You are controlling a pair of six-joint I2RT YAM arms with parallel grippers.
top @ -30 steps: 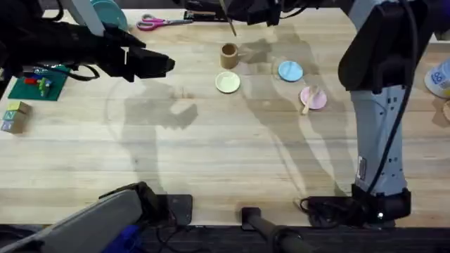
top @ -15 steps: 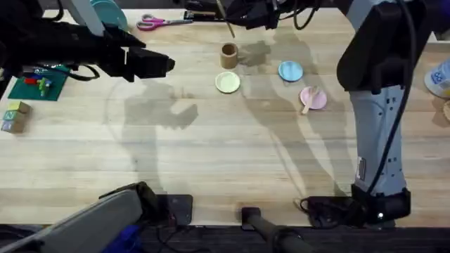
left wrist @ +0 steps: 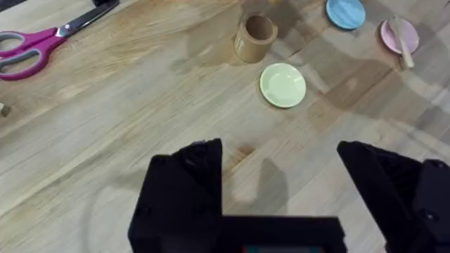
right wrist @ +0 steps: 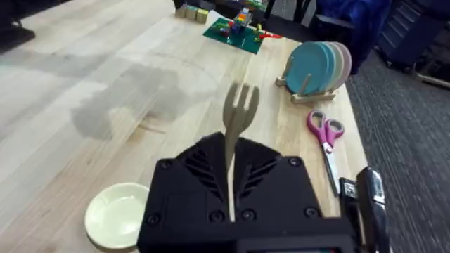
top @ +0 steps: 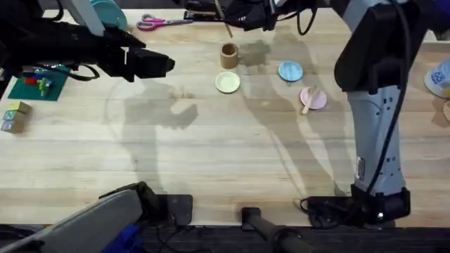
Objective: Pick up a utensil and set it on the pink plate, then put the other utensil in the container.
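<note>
Above container [top: 229, 55], right end effector [top: 235, 14] clamps fork [right wrist: 236, 133]; left end effector [left wrist: 281, 190] wide open, empty.

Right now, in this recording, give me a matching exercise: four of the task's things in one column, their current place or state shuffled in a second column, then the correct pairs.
Things:
1. wooden fork
2. wooden spoon
3. brown container
4. left gripper

Places or states:
A. lying across the pink plate
B. open, holding nothing
C. clamped in the right gripper, prongs pointing away from it
D. standing upright on the table, near the pale yellow-green plate

Pairs: 1-C, 2-A, 3-D, 4-B
</note>
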